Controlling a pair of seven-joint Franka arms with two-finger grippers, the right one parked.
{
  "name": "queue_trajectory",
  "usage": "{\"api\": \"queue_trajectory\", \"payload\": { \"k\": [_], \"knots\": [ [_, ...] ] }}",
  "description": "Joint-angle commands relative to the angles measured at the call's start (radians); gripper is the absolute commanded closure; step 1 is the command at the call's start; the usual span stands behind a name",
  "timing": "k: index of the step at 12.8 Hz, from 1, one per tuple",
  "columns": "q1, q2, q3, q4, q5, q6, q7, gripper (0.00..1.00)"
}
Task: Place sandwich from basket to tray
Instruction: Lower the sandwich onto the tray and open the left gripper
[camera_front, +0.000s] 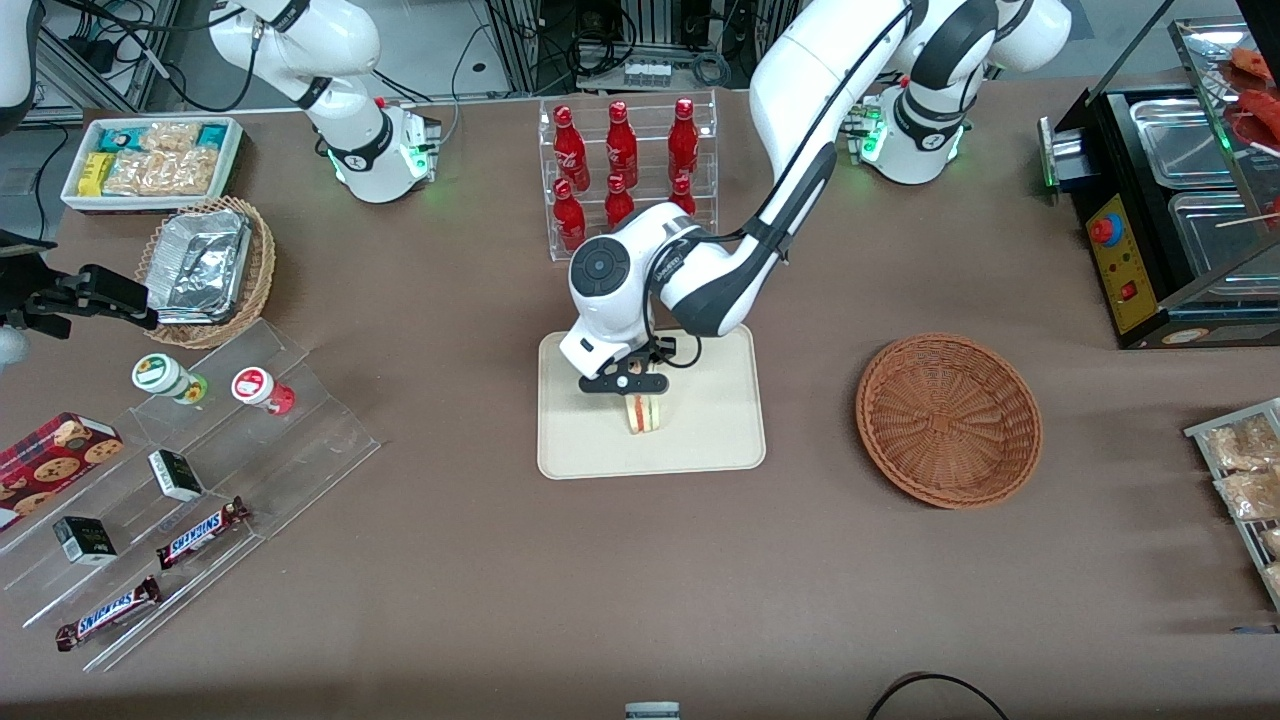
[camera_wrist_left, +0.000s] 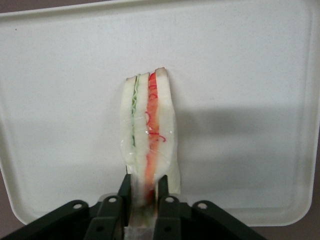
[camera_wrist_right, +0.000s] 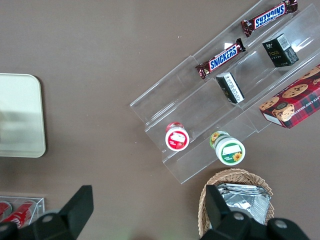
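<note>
The sandwich (camera_front: 645, 413) is a white wedge with red, orange and green layers, standing on its edge on the cream tray (camera_front: 720, 440). My left gripper (camera_front: 632, 390) is directly above it, shut on its upper end. In the left wrist view the two dark fingers (camera_wrist_left: 124, 192) pinch the sandwich (camera_wrist_left: 150, 135) over the tray (camera_wrist_left: 250, 75). The reddish-brown woven basket (camera_front: 948, 418) sits empty on the table beside the tray, toward the working arm's end.
A clear rack of red bottles (camera_front: 625, 170) stands farther from the front camera than the tray. A tiered acrylic stand with candy bars and cups (camera_front: 190, 480) and a tan basket of foil containers (camera_front: 205, 268) lie toward the parked arm's end. A black warmer (camera_front: 1170, 200) stands at the working arm's end.
</note>
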Motion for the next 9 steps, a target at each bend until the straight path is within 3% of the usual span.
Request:
{"api": "queue_trajectory", "payload": {
  "k": [1,2,3,4,9],
  "knots": [
    [-0.016,0.011,0.012,0.029,0.015,-0.007,-0.014,0.35],
    [-0.015,0.007,0.012,0.029,0.015,-0.007,-0.013,0.26],
    [-0.015,0.000,0.014,0.029,0.017,-0.010,-0.013,0.09],
    [-0.010,-0.009,0.015,0.032,0.017,-0.015,-0.014,0.01],
    [0.052,-0.159,0.044,0.030,0.009,-0.110,-0.033,0.01]
  ]
}}
